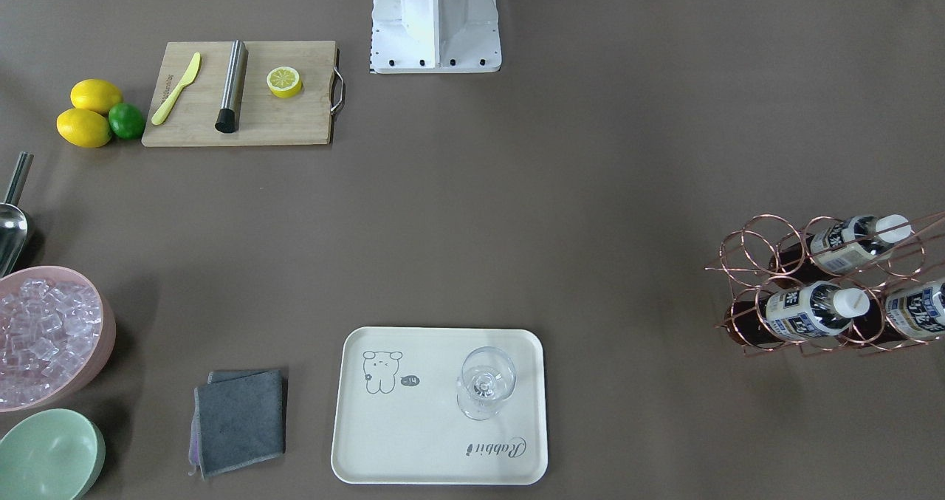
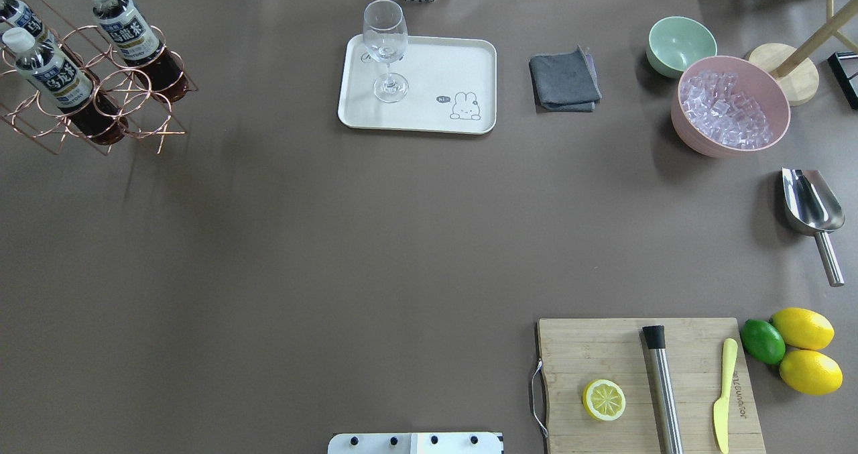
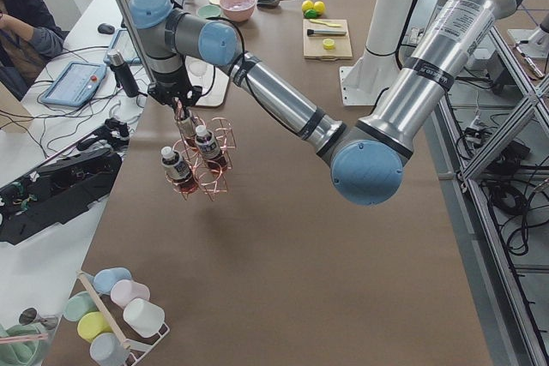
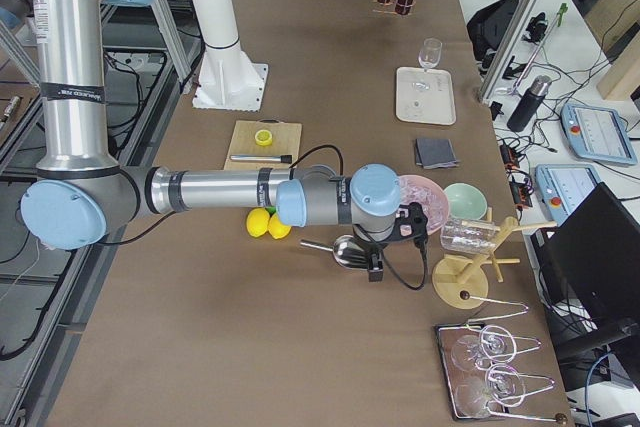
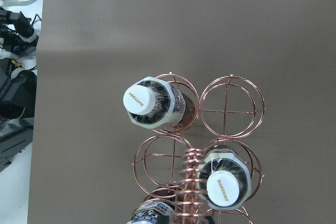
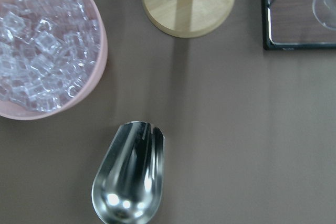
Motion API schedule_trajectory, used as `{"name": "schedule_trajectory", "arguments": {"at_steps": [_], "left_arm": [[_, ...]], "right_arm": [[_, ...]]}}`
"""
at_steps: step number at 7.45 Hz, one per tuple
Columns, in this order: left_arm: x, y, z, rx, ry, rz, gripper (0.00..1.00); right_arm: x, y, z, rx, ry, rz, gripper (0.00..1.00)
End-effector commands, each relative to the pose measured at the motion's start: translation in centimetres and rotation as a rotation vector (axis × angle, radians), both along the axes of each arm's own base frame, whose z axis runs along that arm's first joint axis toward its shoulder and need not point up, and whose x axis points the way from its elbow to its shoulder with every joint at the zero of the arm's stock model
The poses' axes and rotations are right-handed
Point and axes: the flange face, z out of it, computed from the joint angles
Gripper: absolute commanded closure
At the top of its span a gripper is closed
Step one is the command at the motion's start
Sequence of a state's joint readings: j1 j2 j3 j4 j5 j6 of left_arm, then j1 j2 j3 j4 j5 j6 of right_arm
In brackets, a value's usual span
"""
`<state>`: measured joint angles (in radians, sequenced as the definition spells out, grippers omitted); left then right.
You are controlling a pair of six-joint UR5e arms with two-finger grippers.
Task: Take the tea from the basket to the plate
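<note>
1. Exterior left view: the left gripper (image 3: 177,109) is holding the basket (image 3: 211,176). Its fingers are clenched around the coiled handle.
2. All three bottles of tea (image 5: 148,106) stand capped in the rings, so the reach-and-grasp step seems in hand.
3. Next move, likely: carry the basket by the coiled handle (image 5: 190,182) across the table.
4. Farther off, the plate (image 2: 436,65) has bare space beside the wine glass (image 2: 385,45).
5. Farthest, the right gripper (image 4: 375,267) hovers by the scoop (image 4: 343,247); its grip state is unreadable.
</note>
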<state>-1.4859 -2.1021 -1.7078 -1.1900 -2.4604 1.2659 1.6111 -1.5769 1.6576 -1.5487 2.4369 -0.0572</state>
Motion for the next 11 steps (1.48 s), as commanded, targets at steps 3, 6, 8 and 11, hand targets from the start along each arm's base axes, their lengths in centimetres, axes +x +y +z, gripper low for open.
{"name": "schedule_trajectory", "arguments": {"at_steps": [3, 6, 8, 11], "left_arm": [[9.9, 3.6, -10.9, -0.033, 0.061, -0.01, 1.0], [20.2, 6.6, -17.6, -0.051, 0.048, -0.003, 1.0], [27.7, 9.5, -22.8, -0.056, 0.048, 0.007, 1.0], [33.6, 13.3, -26.4, -0.082, 0.085, 0.01, 1.0]], "right_arm": [[-9.5, -5.3, -15.1, 0.275, -0.069, -0.027, 0.01], [-17.8, -6.9, -22.3, 0.402, -0.162, 0.021, 0.01], [-21.3, -6.6, -25.5, 0.508, -0.209, 0.083, 0.01], [-26.2, -5.6, -32.4, 0.519, -0.318, 0.167, 0.01]]}}
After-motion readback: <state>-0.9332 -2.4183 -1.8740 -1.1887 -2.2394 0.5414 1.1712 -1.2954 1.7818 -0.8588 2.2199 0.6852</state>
